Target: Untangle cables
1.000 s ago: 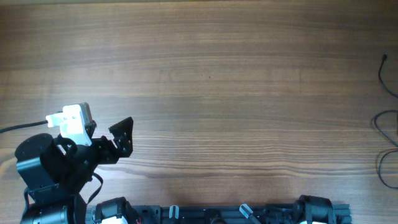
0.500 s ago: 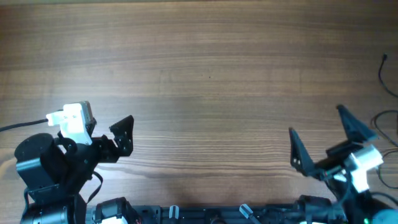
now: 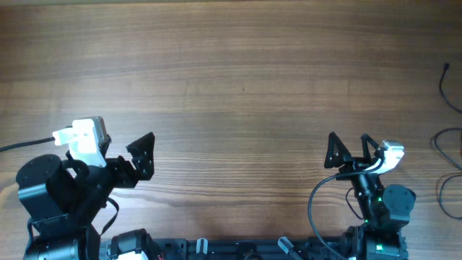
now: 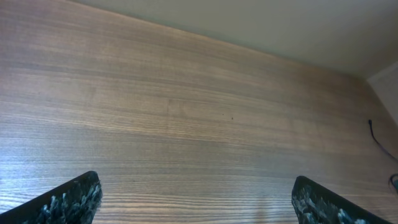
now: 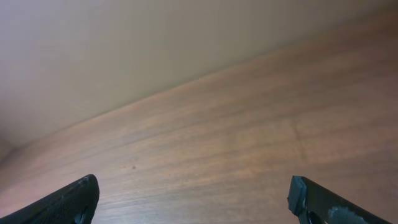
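The cables (image 3: pixel 448 141) are thin dark strands lying in loose curves along the table's right edge, partly cut off by the frame. One strand with a small plug end (image 4: pixel 375 135) shows at the far right of the left wrist view. My left gripper (image 3: pixel 119 146) hovers at the lower left, open and empty (image 4: pixel 196 183), far from the cables. My right gripper (image 3: pixel 351 149) stands open at the lower right, a good way left of the cables. Between its fingers (image 5: pixel 194 185) there is only bare wood. No cable shows in the right wrist view.
The wooden table (image 3: pixel 238 87) spreads wide between the arms. A black arm-mount rail (image 3: pixel 253 249) runs along the front edge. A thicker black cable (image 3: pixel 22 147) leads off left from the left arm. A pale wall (image 5: pixel 124 50) rises behind the table's far edge.
The right arm has come into the overhead view from the lower right and swung left and up, jaws still wide. The left arm has stayed put.
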You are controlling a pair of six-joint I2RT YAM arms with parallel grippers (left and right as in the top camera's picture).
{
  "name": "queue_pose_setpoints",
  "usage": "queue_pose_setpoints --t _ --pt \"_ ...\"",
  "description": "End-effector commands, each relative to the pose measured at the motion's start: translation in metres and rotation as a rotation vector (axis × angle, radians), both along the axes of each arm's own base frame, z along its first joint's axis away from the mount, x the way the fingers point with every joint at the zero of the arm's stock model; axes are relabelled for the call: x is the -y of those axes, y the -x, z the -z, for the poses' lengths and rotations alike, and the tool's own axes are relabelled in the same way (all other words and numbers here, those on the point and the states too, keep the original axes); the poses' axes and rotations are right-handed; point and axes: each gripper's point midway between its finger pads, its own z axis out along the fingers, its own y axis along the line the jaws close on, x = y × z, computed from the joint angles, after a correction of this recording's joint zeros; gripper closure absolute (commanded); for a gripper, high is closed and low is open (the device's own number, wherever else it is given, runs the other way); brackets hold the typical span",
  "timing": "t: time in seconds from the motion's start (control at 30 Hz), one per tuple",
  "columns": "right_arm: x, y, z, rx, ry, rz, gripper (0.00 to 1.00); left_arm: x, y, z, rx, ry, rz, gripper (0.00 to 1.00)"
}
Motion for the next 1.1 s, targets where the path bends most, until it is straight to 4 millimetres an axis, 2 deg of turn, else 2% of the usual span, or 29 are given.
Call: queue_pose_setpoints --t 0.0,0.5,0.67,0.83,1.07 --pt "0.011 0.000 0.006 -0.020 -0.005 0.066 0.00 0.003 0.000 -0.003 0.015 -0.011 0.022 0.00" --pt "0.010 0.000 0.006 -0.022 -0.005 0.063 0.00 0.002 -0.003 -0.008 0.041 -0.016 0.023 0.00" --pt "-0.005 0.006 -0.024 0.114 0.007 0.006 0.00 0.006 -0.004 -0.012 0.059 -0.008 0.044 0.00" --pt "-0.025 0.009 -0.023 0.108 0.002 -0.078 0.00 0.018 -0.005 -0.023 0.106 0.024 0.114 0.00" --pt "-0.026 0.009 -0.023 0.108 0.002 -0.080 0.00 0.019 -0.004 -0.021 0.098 0.027 0.115 0.00"
